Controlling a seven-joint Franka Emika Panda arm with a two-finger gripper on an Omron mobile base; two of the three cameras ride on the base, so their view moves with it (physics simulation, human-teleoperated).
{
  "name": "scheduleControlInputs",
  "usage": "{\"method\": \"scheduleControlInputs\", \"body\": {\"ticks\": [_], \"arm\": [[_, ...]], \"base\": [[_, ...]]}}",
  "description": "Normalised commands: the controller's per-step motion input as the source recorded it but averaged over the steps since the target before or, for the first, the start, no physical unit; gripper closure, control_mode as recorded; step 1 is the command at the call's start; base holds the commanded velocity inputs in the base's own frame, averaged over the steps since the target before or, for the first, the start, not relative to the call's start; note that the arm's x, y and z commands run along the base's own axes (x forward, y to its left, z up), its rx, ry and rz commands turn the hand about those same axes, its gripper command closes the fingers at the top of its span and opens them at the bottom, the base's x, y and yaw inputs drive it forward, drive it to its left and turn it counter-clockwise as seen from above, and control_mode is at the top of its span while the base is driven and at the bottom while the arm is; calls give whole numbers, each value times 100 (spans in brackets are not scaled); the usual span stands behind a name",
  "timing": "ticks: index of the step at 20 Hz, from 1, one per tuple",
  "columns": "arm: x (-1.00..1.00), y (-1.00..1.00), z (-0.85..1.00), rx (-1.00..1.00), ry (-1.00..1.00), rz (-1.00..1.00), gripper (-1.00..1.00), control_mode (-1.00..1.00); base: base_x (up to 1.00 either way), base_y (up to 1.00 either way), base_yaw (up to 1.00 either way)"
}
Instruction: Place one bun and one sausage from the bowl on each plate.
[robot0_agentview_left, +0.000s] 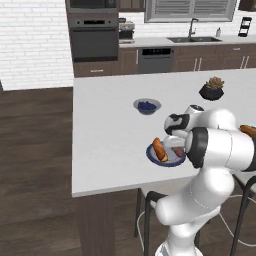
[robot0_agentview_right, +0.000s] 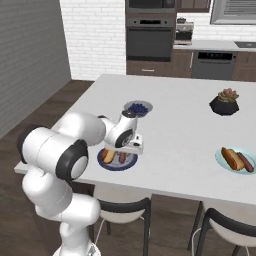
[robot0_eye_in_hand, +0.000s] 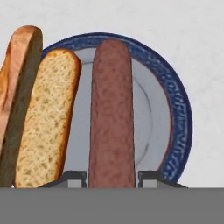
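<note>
The arm reaches from the lower left over the white counter (robot0_agentview_right: 170, 120); its gripper (robot0_agentview_right: 131, 148) hangs low over the blue-rimmed plate (robot0_agentview_right: 117, 164) near the front edge, which carries a bun (robot0_agentview_right: 107, 156) and a sausage (robot0_agentview_right: 122, 158) side by side; the jaws cannot be made out; just behind sits a bowl of berries (robot0_agentview_right: 137, 108); far right, a teal plate (robot0_agentview_right: 236, 161) holds another bun and sausage; a plant pot (robot0_agentview_right: 224, 103) stands behind it; two chairs (robot0_agentview_right: 125, 210) are tucked below.

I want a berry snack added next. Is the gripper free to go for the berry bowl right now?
Probably not yet: the gripper has its fingers either side of the sausage on the blue-rimmed plate. Once it lets go, the berry bowl sits just beyond on bare counter.
</note>
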Motion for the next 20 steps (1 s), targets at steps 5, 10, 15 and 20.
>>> {"method": "scheduleControlInputs", "body": {"ticks": [5, 10, 15, 20], "arm": [[17, 17, -23, 0, 0, 0, 100, -100], [16, 2, -1, 0, 0, 0, 100, -100], [13, 0, 0, 0, 0, 0, -100, -100], [5, 0, 0, 0, 0, 0, -100, -100]], "base": [[0, 0, 0], [0, 0, 0], [0, 0, 0], [0, 0, 0]]}}
